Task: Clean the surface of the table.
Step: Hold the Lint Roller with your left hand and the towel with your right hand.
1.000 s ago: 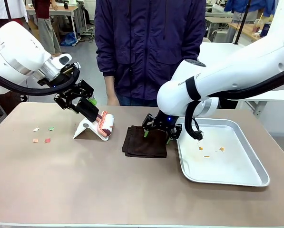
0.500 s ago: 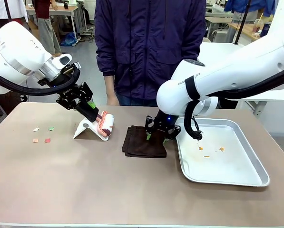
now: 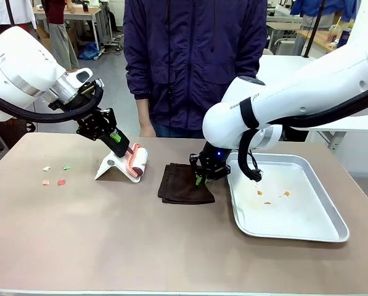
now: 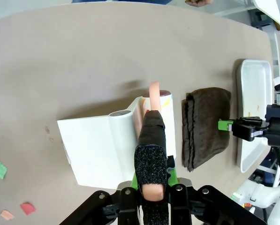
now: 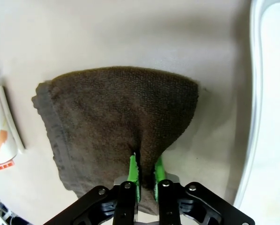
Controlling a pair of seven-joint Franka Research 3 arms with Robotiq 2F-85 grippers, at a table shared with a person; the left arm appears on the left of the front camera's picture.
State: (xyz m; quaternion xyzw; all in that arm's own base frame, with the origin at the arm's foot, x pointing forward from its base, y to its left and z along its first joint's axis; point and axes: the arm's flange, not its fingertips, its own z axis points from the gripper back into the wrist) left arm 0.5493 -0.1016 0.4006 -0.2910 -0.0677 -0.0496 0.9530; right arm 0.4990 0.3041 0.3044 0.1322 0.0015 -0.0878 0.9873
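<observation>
On my front view the counter [image 3: 140, 240] runs the full width of the frame, brownish and matte. At its far left lie a few small paper scraps [image 3: 54, 174] in pink, green and pale tones, loosely grouped.

To their right, my left tool [image 3: 119, 142] is pressed together on the handle of the roller [image 3: 138, 161], which rests on a white stand [image 3: 111, 166]. My left wrist camera shows it plainly: the left tool [image 4: 151, 180] grips the black-sleeved pink handle, with the roller [image 4: 165, 122] lying along the stand [image 4: 93, 150].

Just right of the stand, and not touching it, lies a dark brown folded cloth [image 3: 180, 185]. My right tool [image 3: 202, 179] pinches its right-hand edge. On the right wrist camera the green pads of the right tool [image 5: 146, 173] are nearly together with the cloth [image 5: 116, 108] gathered up between them, the rest spread on the counter [image 5: 83, 33].

Just beside the cloth sits a silver tray [image 3: 307, 231] holding a few orange crumbs [image 3: 273, 197]. A person [image 3: 193, 61] in a dark jacket stands at the far edge.
</observation>
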